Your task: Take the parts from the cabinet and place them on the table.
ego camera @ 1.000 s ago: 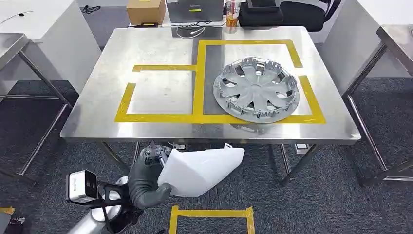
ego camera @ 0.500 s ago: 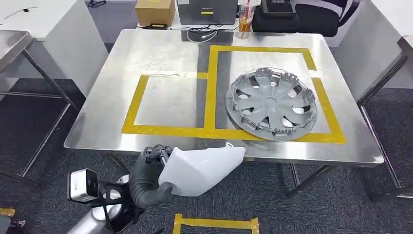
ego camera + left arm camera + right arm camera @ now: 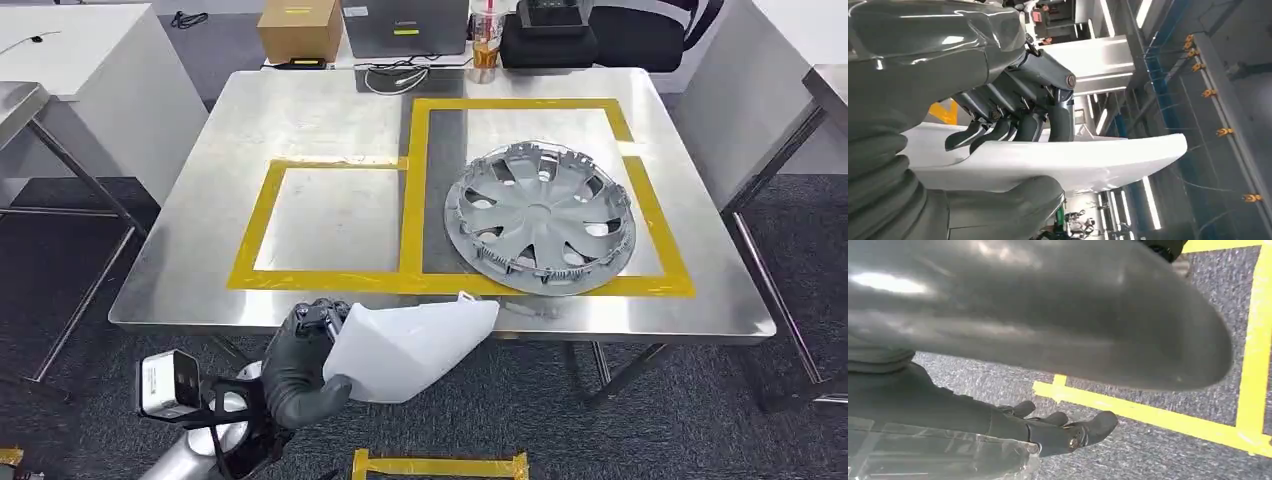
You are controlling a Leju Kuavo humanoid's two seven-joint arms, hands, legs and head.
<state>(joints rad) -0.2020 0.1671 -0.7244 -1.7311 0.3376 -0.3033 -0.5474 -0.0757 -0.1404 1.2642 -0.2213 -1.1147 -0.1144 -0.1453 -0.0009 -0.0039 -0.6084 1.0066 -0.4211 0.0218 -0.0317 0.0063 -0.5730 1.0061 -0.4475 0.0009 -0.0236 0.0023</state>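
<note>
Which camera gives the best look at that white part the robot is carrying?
The head view: the white part shows whole in the left hand. The left wrist view gives its edge, close up.

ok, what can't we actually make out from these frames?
- White part: the left hand covers its gripped end in the head view; the thumb and fingers cover it in the left wrist view.
- Right hand: partly hidden by the grey cover; holding nothing.
- Cup label: too small.

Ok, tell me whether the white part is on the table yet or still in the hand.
Not on the table: the left hand grips the white part, fingers over it, at the table edge.
</note>
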